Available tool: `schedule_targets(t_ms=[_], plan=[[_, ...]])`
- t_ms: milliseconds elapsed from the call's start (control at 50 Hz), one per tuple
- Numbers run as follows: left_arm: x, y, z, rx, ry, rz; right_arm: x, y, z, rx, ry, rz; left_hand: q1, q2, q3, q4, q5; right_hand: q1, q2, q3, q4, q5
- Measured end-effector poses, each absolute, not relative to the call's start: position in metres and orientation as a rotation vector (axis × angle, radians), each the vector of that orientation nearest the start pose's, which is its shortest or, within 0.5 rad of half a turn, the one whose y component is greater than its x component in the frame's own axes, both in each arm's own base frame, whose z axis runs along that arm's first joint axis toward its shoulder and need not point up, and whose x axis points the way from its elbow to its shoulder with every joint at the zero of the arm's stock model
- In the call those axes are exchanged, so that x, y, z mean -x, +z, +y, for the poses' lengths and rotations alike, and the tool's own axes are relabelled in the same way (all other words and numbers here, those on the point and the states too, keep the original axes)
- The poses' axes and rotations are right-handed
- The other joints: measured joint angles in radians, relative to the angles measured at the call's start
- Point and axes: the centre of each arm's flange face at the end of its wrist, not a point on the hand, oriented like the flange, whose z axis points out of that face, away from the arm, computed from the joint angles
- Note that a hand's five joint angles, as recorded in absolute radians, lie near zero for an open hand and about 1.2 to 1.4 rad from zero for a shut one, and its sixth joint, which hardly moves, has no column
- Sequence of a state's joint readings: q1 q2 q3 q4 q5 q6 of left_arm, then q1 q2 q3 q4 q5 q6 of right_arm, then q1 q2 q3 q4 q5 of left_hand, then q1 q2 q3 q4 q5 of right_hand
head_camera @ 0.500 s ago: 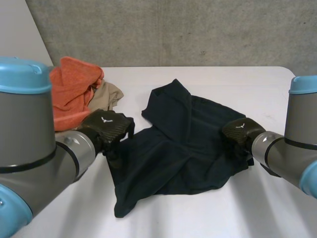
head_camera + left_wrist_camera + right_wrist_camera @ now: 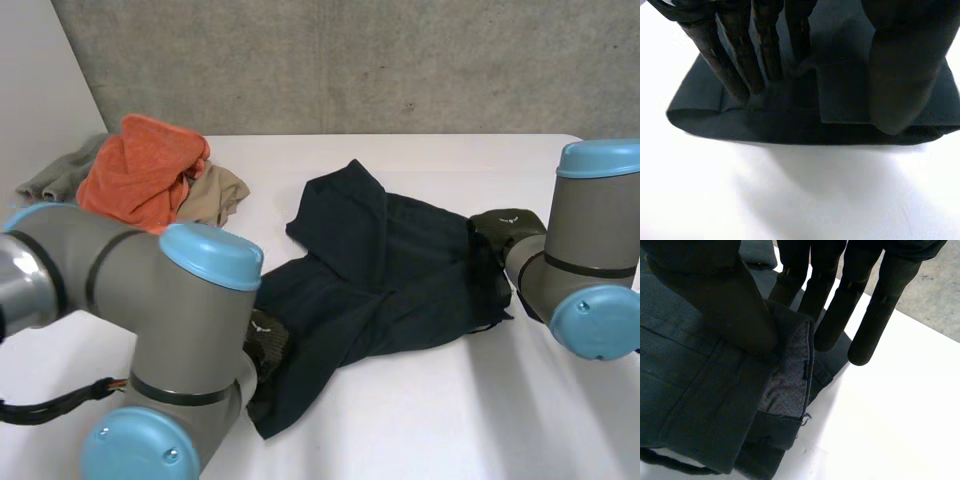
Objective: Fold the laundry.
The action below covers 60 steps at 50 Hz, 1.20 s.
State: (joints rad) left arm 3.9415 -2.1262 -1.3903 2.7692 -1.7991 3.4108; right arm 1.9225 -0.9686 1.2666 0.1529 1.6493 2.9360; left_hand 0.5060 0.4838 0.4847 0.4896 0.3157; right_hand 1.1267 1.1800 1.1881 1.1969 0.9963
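Note:
Dark trousers (image 2: 390,280) lie spread and creased across the middle of the white table (image 2: 430,420). My left hand (image 2: 262,345) rests on their near left end, partly hidden behind my own arm. In the left wrist view its fingers (image 2: 735,65) stand straight and press down on the cloth (image 2: 790,125) just short of the hem, with the thumb lying flat beside them. My right hand (image 2: 505,228) is at the right edge of the trousers. Its thumb (image 2: 715,295) pinches the turned-up waistband (image 2: 790,375) against the fingers.
An orange cloth (image 2: 150,170), a beige one (image 2: 212,195) and a grey-green one (image 2: 55,178) are heaped at the far left of the table. A concrete wall stands behind the table. Bare table lies in front of the trousers.
My left arm has swung in and its hand has come down from above the left edge of the trousers onto their near left end. My right hand has drawn the waistband back and rightward.

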Motion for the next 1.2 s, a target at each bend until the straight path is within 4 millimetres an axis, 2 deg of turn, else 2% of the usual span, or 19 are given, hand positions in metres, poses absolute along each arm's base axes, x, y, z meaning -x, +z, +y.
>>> schedule_targets(t_ms=[80, 140, 260, 320, 360, 440, 480, 520, 580, 620, 680, 760, 820, 920, 1000, 1060, 1120, 1200], plan=[[0.317, 0.15, -0.168, -1.291, -1.294, 2.551, -0.251, 0.172, -0.324, 0.664, -1.674, 2.568, 0.315, 0.438, 0.434, 0.413, 0.408, 0.0, 0.0, 0.0, 0.0, 0.0], [0.32, 0.149, -0.174, -1.263, -1.327, 2.549, -0.252, 0.172, -0.324, 0.671, -1.67, 2.569, 0.532, 0.687, 0.675, 0.677, 0.671, 0.0, 0.0, 0.0, 0.0, 0.0], [0.323, 0.159, -0.196, -1.149, -1.44, 2.538, -0.254, 0.18, -0.32, 0.744, -1.645, 2.56, 0.628, 0.711, 0.702, 0.703, 0.7, -0.019, -0.071, -0.08, -0.087, -0.052], [0.322, 0.169, -0.21, -1.09, -1.502, 2.521, -0.256, 0.189, -0.318, 0.825, -1.645, 2.536, 0.629, 0.711, 0.702, 0.703, 0.699, -0.547, -0.591, -0.585, -0.591, -0.568], [0.322, 0.175, -0.218, -1.064, -1.533, 2.504, -0.256, 0.196, -0.317, 0.891, -1.653, 2.516, 0.629, 0.711, 0.702, 0.704, 0.7, -0.662, -0.72, -0.717, -0.725, -0.711], [0.322, 0.184, -0.236, -1.033, -1.58, 2.452, -0.256, 0.213, -0.314, 1.05, -1.688, 2.472, 0.629, 0.711, 0.702, 0.704, 0.7, -0.713, -0.763, -0.768, -0.797, -0.789], [0.323, 0.188, -0.251, -1.015, -1.596, 2.403, -0.253, 0.231, -0.307, 1.206, -1.715, 2.436, 0.629, 0.712, 0.702, 0.704, 0.7, -0.714, -0.763, -0.768, -0.801, -0.798], [0.324, 0.189, -0.258, -1.009, -1.597, 2.381, -0.251, 0.239, -0.302, 1.28, -1.723, 2.421, 0.629, 0.711, 0.702, 0.704, 0.7, -0.714, -0.763, -0.768, -0.801, -0.798], [0.325, 0.186, -0.269, -1.002, -1.575, 2.352, -0.245, 0.256, -0.288, 1.392, -1.714, 2.412, 0.629, 0.712, 0.702, 0.704, 0.7, -0.714, -0.763, -0.768, -0.801, -0.798], [0.326, 0.185, -0.271, -1.002, -1.566, 2.349, -0.243, 0.26, -0.283, 1.414, -1.701, 2.415, 0.629, 0.712, 0.702, 0.704, 0.7, -0.714, -0.763, -0.768, -0.801, -0.798], [0.328, 0.176, -0.277, -1.007, -1.514, 2.35, -0.233, 0.27, -0.258, 1.445, -1.626, 2.443, 0.629, 0.712, 0.702, 0.704, 0.7, -0.714, -0.763, -0.768, -0.801, -0.798], [0.329, 0.17, -0.278, -1.017, -1.476, 2.36, -0.228, 0.266, -0.237, 1.41, -1.557, 2.464, 0.629, 0.712, 0.702, 0.704, 0.7, -0.714, -0.763, -0.768, -0.801, -0.798], [0.33, 0.168, -0.278, -1.022, -1.46, 2.366, -0.228, 0.255, -0.223, 1.359, -1.514, 2.466, 0.629, 0.712, 0.702, 0.704, 0.7, -0.714, -0.763, -0.768, -0.801, -0.791], [0.331, 0.168, -0.278, -1.02, -1.464, 2.368, -0.236, 0.223, -0.209, 1.257, -1.527, 2.424, 0.629, 0.712, 0.702, 0.704, 0.7, -0.671, -0.749, -0.749, -0.738, -0.706], [0.33, 0.172, -0.278, -1.012, -1.477, 2.369, -0.244, 0.203, -0.208, 1.188, -1.599, 2.372, 0.629, 0.711, 0.702, 0.704, 0.7, -0.652, -0.703, -0.714, -0.712, -0.679], [0.329, 0.177, -0.277, -1.005, -1.489, 2.37, -0.249, 0.193, -0.212, 1.14, -1.671, 2.332, 0.58, 0.629, 0.625, 0.621, 0.621, -0.618, -0.67, -0.681, -0.682, -0.65], [0.327, 0.184, -0.276, -1.0, -1.498, 2.372, -0.254, 0.185, -0.217, 1.105, -1.735, 2.295, 0.272, 0.321, 0.331, 0.322, 0.325, -0.552, -0.604, -0.612, -0.62, -0.589], [0.32, 0.202, -0.271, -0.985, -1.524, 2.376, -0.261, 0.173, -0.229, 1.074, -1.798, 2.261, 0.147, 0.179, 0.18, 0.169, 0.167, -0.411, -0.466, -0.472, -0.484, -0.461]])
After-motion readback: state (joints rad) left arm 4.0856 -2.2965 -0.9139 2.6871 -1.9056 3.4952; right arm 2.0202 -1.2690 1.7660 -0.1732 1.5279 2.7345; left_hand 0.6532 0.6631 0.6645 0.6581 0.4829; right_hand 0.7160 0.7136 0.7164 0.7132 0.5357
